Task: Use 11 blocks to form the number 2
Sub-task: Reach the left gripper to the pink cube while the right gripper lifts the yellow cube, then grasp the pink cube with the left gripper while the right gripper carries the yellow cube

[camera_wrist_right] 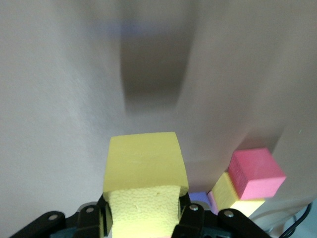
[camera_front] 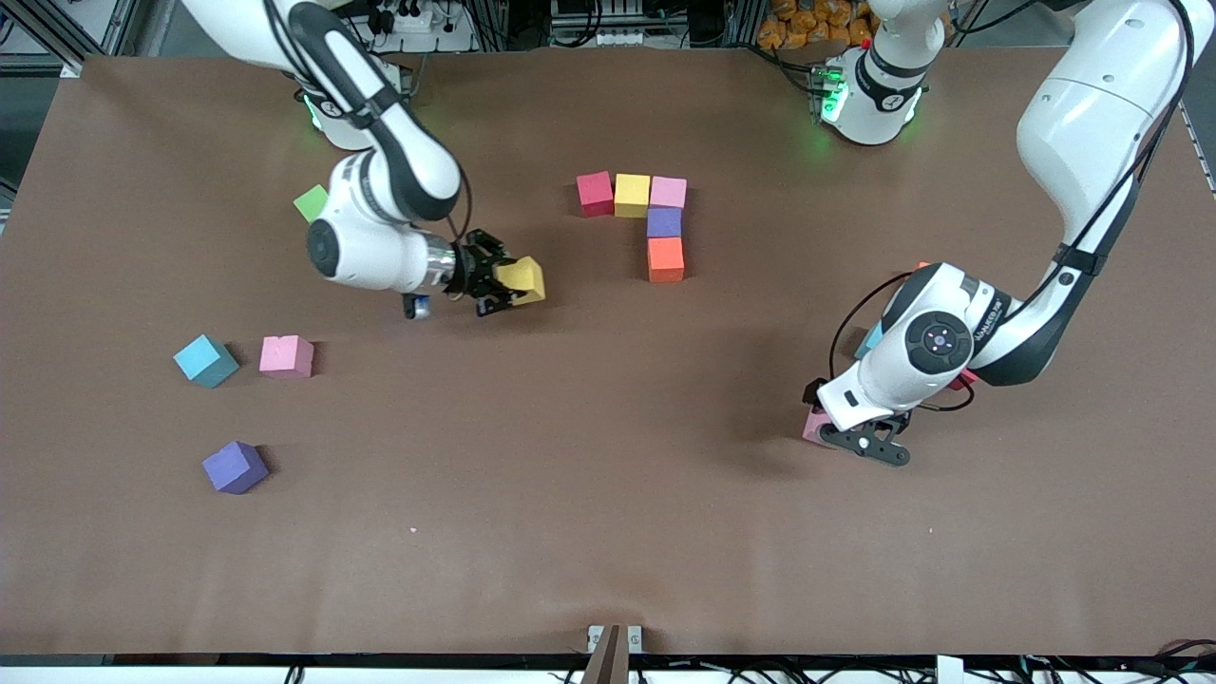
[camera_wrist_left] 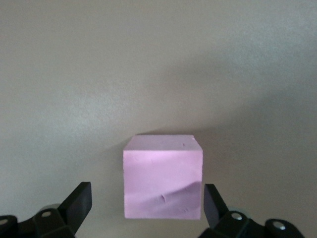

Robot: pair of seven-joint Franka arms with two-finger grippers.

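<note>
1. Here, the right end effector (camera_front: pixel 506 282) is clenched on a yellow block (camera_front: pixel 522 278), carried above the table (camera_front: pixel 608 532) toward the partial figure (camera_front: pixel 649 220).
2. The left end effector (camera_front: pixel 860 444), released, straddles a pink block (camera_wrist_left: pixel 163 177); closing comes next.

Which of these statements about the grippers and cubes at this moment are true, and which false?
1. The right gripper holds a yellow cube. True.
2. The left gripper is shut on a pink cube. False: its fingers stand open on either side of that cube.
3. Five cubes already sit joined in an angled row: red, yellow, pink, purple, orange. True.
4. The loose purple cube sits on top of the blue cube. False: both lie apart on the table.
5. A green cube lies beside the right arm. True.
</note>
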